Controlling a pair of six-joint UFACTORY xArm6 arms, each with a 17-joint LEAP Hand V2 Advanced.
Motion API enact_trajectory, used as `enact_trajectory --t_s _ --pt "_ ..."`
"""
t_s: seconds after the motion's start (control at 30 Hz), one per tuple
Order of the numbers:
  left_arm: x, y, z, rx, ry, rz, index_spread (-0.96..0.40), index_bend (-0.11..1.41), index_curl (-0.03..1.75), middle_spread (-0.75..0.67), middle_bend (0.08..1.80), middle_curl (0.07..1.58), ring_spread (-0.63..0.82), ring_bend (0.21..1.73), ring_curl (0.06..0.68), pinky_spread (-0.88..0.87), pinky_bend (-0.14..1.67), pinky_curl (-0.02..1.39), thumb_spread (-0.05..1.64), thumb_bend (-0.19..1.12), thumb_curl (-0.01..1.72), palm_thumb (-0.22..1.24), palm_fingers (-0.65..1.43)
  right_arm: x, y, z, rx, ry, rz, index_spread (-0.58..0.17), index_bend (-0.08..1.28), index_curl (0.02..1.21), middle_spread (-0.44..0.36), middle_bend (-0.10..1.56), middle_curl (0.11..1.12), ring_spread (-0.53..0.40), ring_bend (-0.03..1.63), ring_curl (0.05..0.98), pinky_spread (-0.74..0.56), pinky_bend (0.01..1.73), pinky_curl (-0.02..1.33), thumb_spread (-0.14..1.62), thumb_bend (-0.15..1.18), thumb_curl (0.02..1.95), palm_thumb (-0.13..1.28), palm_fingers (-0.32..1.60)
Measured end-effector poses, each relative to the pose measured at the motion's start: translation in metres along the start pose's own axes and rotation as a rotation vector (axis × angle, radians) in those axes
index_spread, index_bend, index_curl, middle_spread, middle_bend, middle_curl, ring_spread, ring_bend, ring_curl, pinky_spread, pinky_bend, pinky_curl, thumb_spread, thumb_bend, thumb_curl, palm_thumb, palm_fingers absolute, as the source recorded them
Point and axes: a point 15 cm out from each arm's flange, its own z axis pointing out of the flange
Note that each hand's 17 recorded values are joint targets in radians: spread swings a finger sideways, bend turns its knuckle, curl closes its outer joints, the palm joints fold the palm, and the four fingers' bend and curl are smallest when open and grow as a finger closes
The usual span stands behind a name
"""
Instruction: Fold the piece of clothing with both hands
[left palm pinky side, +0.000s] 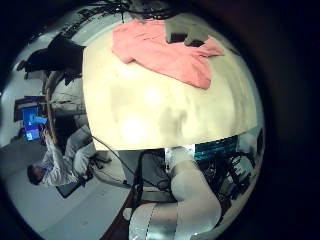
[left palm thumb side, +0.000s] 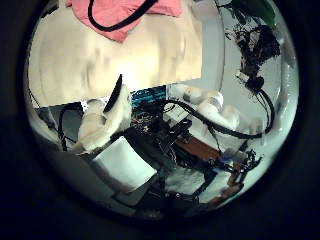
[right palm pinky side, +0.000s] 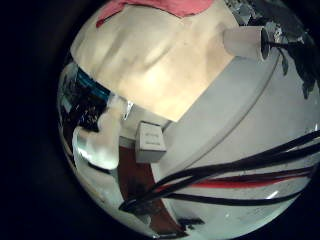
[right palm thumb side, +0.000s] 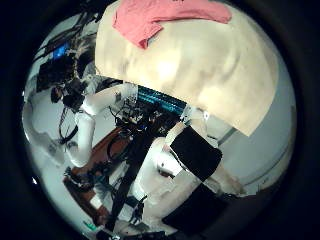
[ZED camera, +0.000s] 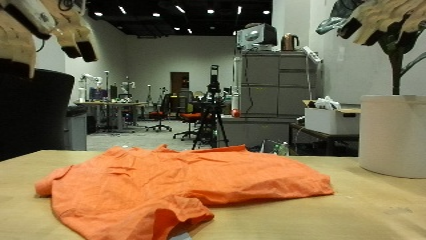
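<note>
Both hands (ZED camera: 47, 32) open, empty

Garment (right palm thumb side: 160, 20) lies crumpled on table (right palm thumb side: 210, 70), far from palm.

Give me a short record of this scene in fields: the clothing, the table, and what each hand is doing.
clothing: orange garment, lying crumpled and unfolded
surface: light wooden table, garment roughly at its middle
left hand: raised above the table, fingers relaxed, holding nothing
right hand: raised above the table, fingers relaxed, holding nothing
contact: neither hand touches the garment
task state: folding not yet begun
</note>
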Motion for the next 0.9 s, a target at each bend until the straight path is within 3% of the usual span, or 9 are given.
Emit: enact_trajectory --t_s 0.33,0.5,0.8,0.9 --pt "0.001 0.008 -0.001 -0.011 -0.006 0.001 -0.01 0.17 0.32 0.13 0.21 0.37 0.35 0.51 0.171 0.27 0.33 0.29 1.08 -0.02 0.36 0.54 0.26 0.002 0.001 0.002 -0.002 -0.012 0.013 -0.314 0.18 0.33 0.087 0.18 0.29 0.231 0.26 0.25 0.4 0.22 0.32 1.37 -0.01 0.21 0.49 0.22" --pt "0.01 0.008 0.012 -0.015 0.018 -0.008 0.0 0.16 0.32 0.13 0.21 0.37 0.35 0.51 0.172 0.27 0.33 0.3 1.08 -0.02 0.35 0.55 0.25 0.001 0.002 0.001 0.002 -0.013 0.01 -0.314 0.18 0.33 0.087 0.18 0.29 0.232 0.25 0.252 0.4 0.22 0.32 1.37 -0.01 0.21 0.49 0.22" --pt "0.03 -0.039 0.041 0.032 -0.028 0.092 0.02 0.16 0.31 0.11 0.18 0.37 0.31 0.48 0.172 0.28 0.36 0.31 1.08 -0.02 0.35 0.55 0.17 0.017 0.019 0.002 0.035 -0.045 0.097 -0.315 0.18 0.33 0.082 0.18 0.29 0.228 0.25 0.255 0.39 0.22 0.32 1.37 -0.01 0.21 0.49 0.22" --pt "0.032 -0.058 0.058 0.013 -0.048 0.115 0.05 0.15 0.31 0.15 0.18 0.36 0.34 0.48 0.176 0.31 0.36 0.31 1.07 -0.04 0.35 0.51 0.11 0.016 0.023 0.023 -0.018 -0.062 0.1 -0.315 0.18 0.33 0.08 0.18 0.29 0.227 0.25 0.257 0.39 0.22 0.32 1.37 -0.01 0.21 0.49 0.21"
